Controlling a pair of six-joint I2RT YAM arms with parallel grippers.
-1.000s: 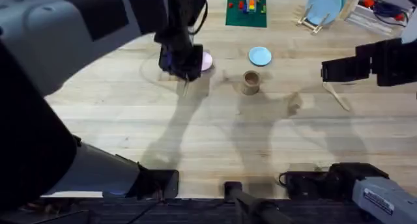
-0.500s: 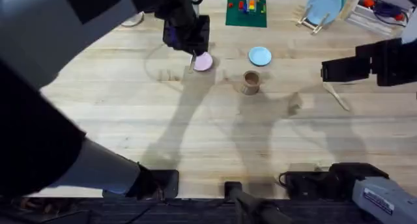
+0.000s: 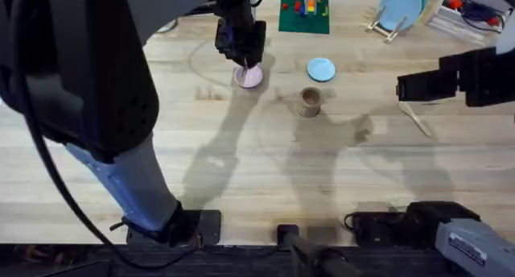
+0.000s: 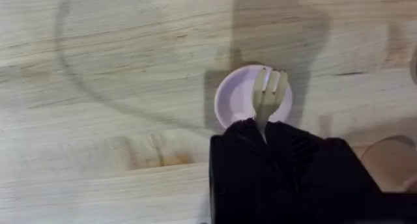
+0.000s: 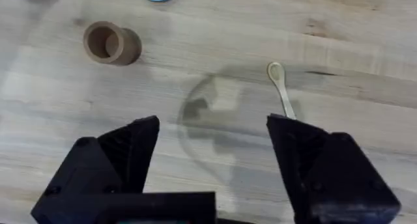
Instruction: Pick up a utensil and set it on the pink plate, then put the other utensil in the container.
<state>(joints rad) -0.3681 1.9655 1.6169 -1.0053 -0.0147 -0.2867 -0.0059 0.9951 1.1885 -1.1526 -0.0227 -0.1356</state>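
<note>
Overhead: the left gripper [image 3: 244,58] hangs over the pink plate [image 3: 250,76]. Left wrist: it clamps the wooden fork [image 4: 268,94], tines outward above the plate, handle hidden. Right wrist: the right gripper [image 5: 212,146] is spread and empty; the spoon [image 5: 281,91] lies flat, bowl toward the brown cup [image 5: 111,43].

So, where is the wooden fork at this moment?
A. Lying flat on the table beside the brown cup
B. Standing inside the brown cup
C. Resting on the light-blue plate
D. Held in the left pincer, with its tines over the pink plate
D: in the left wrist view the fork sticks out of the shut left pincer, its tines over the pink plate.
</note>
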